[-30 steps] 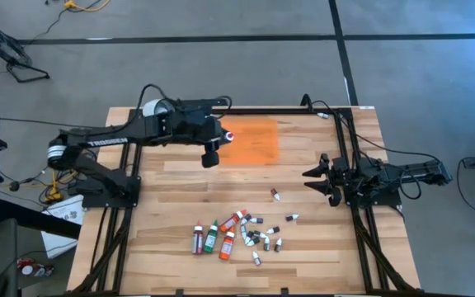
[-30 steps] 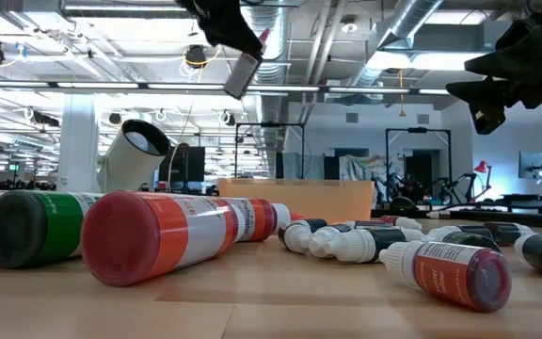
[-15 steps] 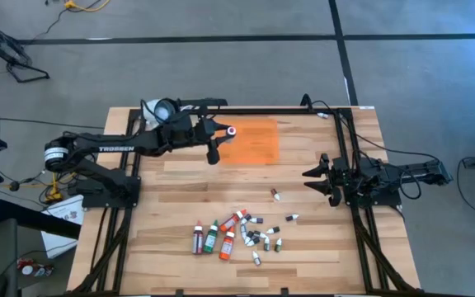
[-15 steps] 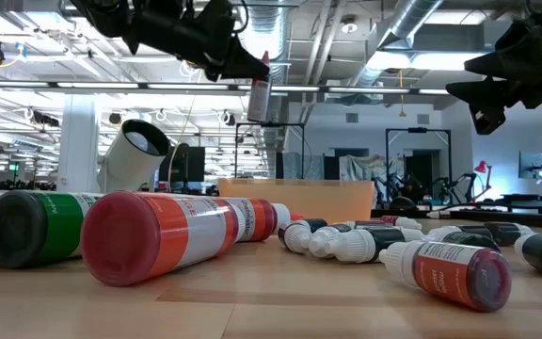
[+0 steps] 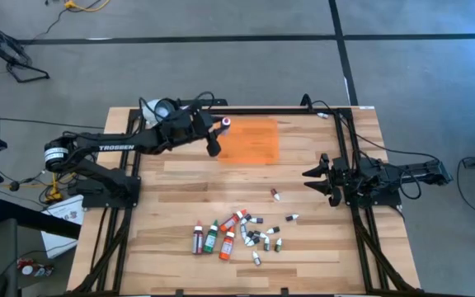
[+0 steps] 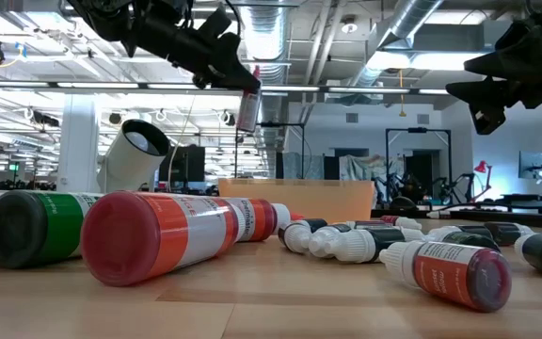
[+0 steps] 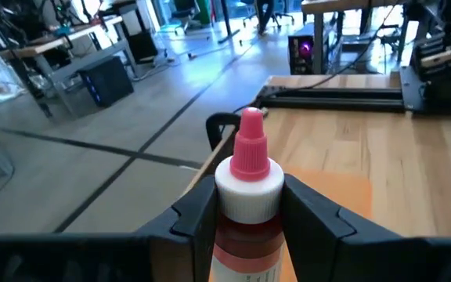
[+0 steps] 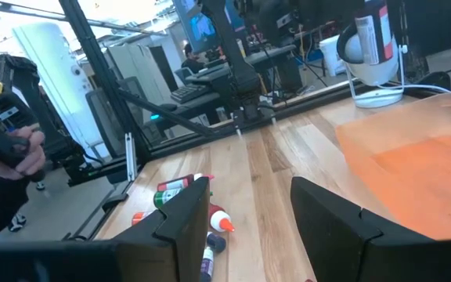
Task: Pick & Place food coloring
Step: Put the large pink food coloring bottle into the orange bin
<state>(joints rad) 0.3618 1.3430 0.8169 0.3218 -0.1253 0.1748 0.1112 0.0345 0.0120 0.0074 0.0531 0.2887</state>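
Two arms are showing in the high view: the left gripper is hanging over the 9 o'clock edge of the orange mat, pinching a pink-tipped bottle, while the right gripper is waiting with fingers spread near the table's 3 o'clock side. The remaining bottles of food coloring are lying in a loose cluster toward 6 o'clock, with one small bottle lying apart, between the cluster and the mat. The low view is showing what the overhead cannot: the held bottle is hanging well above the tabletop, cap upward, tilted slightly, while a large orange bottle and a green-labelled one are lying on their sides close to the lens, with small droppers beside them. The left wrist view is giving the grip itself: both dark fingers are pressing on the white collar of the bottle, its pink tip pointing away, the mat lying beyond. The right wrist view is showing that gripper's fingers standing apart around nothing, the mat and a few bottles lying farther off.
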